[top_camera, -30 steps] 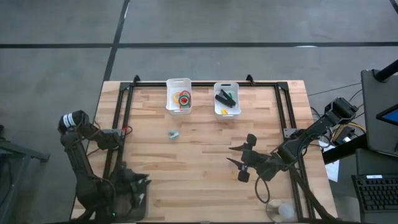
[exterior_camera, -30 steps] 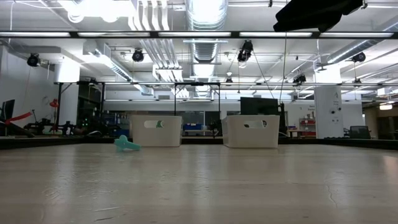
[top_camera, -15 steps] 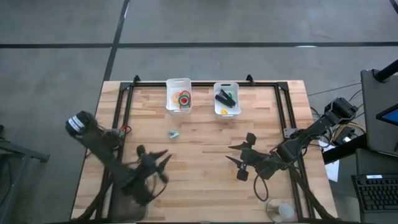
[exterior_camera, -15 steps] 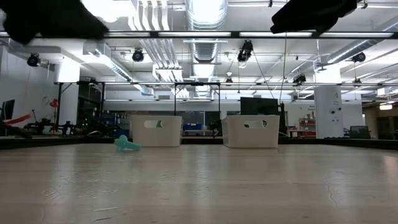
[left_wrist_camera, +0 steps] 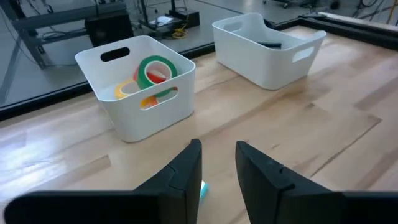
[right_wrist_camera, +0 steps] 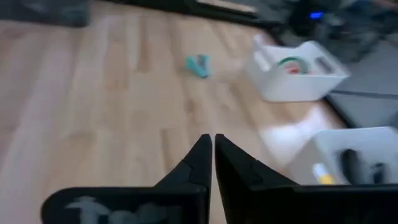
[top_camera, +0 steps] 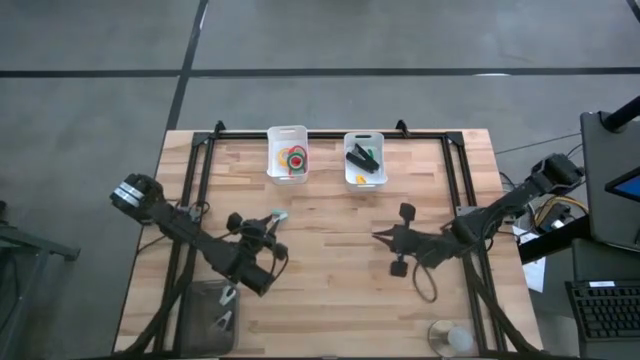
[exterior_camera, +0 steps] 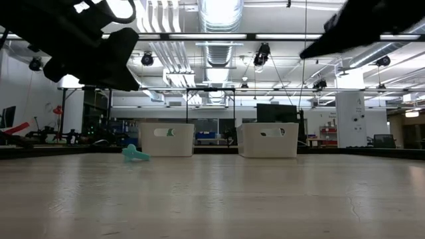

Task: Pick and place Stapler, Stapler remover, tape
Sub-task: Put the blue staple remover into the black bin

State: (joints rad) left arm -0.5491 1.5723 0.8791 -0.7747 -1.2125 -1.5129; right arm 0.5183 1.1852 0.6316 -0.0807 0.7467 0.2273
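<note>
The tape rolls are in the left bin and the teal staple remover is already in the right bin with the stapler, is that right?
No. The teal staple remover lies on the table, as the high view shows. The tape rolls are in the left bin, the stapler in the right bin.

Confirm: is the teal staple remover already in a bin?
No. In the high view the teal staple remover lies on the bare table, in front of the left bin.

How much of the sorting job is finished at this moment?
Done: tape rolls lie in the left bin, the stapler in the right bin. In hand: left gripper, open, nears the teal staple remover. Left: lifting and binning it. Right gripper is shut, empty.
</note>
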